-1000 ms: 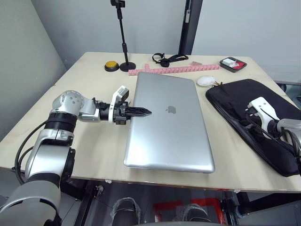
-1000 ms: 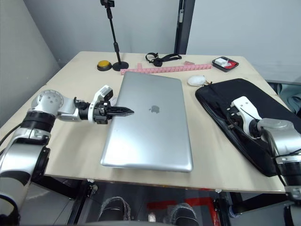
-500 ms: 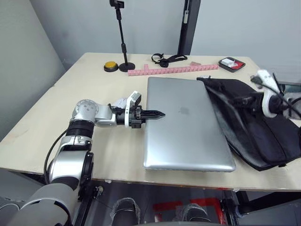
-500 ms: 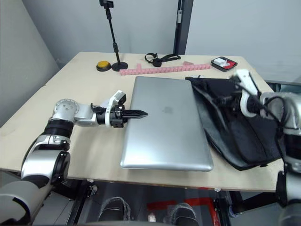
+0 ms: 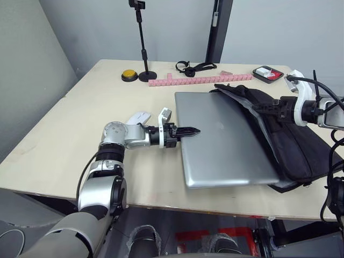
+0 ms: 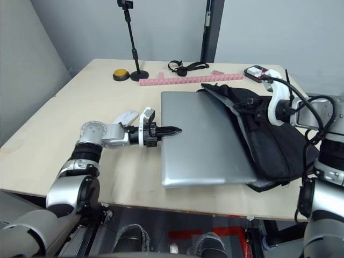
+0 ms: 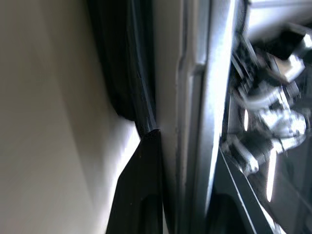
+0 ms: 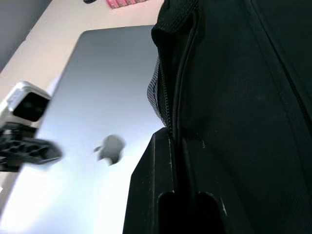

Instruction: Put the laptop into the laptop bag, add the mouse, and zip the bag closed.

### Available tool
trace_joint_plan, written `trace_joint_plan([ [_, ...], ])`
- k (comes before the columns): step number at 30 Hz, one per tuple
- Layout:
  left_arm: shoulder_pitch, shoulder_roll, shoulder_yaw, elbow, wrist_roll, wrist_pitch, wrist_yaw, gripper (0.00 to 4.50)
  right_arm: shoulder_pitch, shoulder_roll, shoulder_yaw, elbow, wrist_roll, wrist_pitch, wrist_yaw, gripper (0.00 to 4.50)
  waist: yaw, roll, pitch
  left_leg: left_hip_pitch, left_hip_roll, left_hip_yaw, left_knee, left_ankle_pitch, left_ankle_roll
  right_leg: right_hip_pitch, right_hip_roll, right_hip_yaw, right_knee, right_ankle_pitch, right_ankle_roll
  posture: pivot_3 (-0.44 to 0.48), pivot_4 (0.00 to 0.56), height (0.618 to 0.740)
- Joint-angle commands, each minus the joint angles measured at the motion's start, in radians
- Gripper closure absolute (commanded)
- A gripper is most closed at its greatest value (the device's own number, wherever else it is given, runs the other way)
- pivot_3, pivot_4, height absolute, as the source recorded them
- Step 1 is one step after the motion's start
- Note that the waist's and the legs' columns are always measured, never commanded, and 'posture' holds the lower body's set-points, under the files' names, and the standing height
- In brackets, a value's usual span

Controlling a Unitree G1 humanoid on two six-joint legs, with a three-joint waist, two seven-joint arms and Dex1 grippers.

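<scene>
Pale wooden table (image 5: pixel 70 134): slim silver-grey metal laptop (image 5: pixel 223 142) lies tilted, its left side raised, its right edge inside the soft black fabric laptop bag (image 5: pixel 293 145). Left gripper (image 5: pixel 189 131) clenched, holding the raised side. Right gripper (image 5: pixel 267 107) pinches the bag's flap. Laptop likely stiff, slippery; push its edge.

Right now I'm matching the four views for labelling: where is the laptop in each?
Left eye: laptop lies mid-picture, its right side under the bag.
Right eye: mid-picture too.
Left wrist: its grey edge, close up.
Right wrist: its lid with the logo, beside the bag.
Shared landmark: the bag's edge over the lid, in both eye views and the right wrist view.
</scene>
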Motion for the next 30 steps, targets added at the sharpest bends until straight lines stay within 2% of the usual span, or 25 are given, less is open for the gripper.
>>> trace_joint_plan([
  [1,-0.074,-0.034,0.062,-0.014,-0.017,-0.041,-0.046,4.15,-0.003,0.029,-0.070,-0.014,0.142,0.005,-0.102,4.48,0.000,0.000,0.000,0.000,0.000,0.000,0.000,0.000,0.000,0.000,0.000,0.000,0.000,0.000,0.000,0.000,0.150,0.739],
  [7,-0.092,-0.075,0.063,0.005,0.036,-0.089,-0.073,4.15,0.038,0.102,-0.141,-0.007,0.445,0.005,-0.360,4.48,0.003,0.000,0.000,-0.003,0.000,0.000,0.000,0.000,0.000,-0.001,0.000,-0.001,-0.003,0.001,0.002,0.000,0.150,0.739],
  [10,-0.107,-0.085,0.061,0.028,0.056,-0.113,-0.089,4.15,0.080,0.138,-0.136,-0.023,0.632,-0.013,-0.502,4.48,0.003,0.000,0.000,-0.003,0.000,0.000,-0.001,0.000,0.000,-0.001,0.000,-0.001,-0.004,0.002,0.004,0.000,0.150,0.739],
  [13,-0.124,-0.102,0.059,0.056,0.080,-0.138,-0.111,4.15,0.181,0.126,-0.031,-0.045,0.965,-0.217,-0.729,4.48,0.004,0.000,0.000,-0.003,0.000,-0.001,-0.001,0.000,0.000,0.000,0.000,-0.001,-0.005,0.003,0.005,0.000,0.150,0.739],
  [15,-0.136,-0.112,0.055,0.071,0.097,-0.152,-0.126,4.15,0.221,0.152,0.011,-0.067,1.089,-0.342,-0.835,4.48,0.003,0.000,0.000,-0.003,0.000,-0.001,-0.001,0.000,0.000,0.000,-0.001,-0.001,-0.005,0.003,0.006,0.000,0.150,0.739],
  [23,-0.170,-0.159,0.051,0.113,0.152,-0.205,-0.173,4.15,0.266,0.362,0.034,-0.173,1.112,-0.529,-1.013,4.48,-0.006,0.000,0.000,-0.006,-0.001,-0.001,0.000,0.000,0.000,-0.003,-0.001,-0.001,-0.006,0.004,0.008,0.000,0.150,0.739],
  [30,-0.177,-0.205,0.023,0.127,0.197,-0.212,-0.211,4.15,0.262,0.402,0.057,-0.209,1.112,-0.545,-1.051,4.48,-0.005,0.000,0.000,-0.007,-0.001,-0.001,-0.003,0.000,0.000,-0.003,-0.001,-0.001,-0.009,0.005,0.014,0.000,0.150,0.739],
])
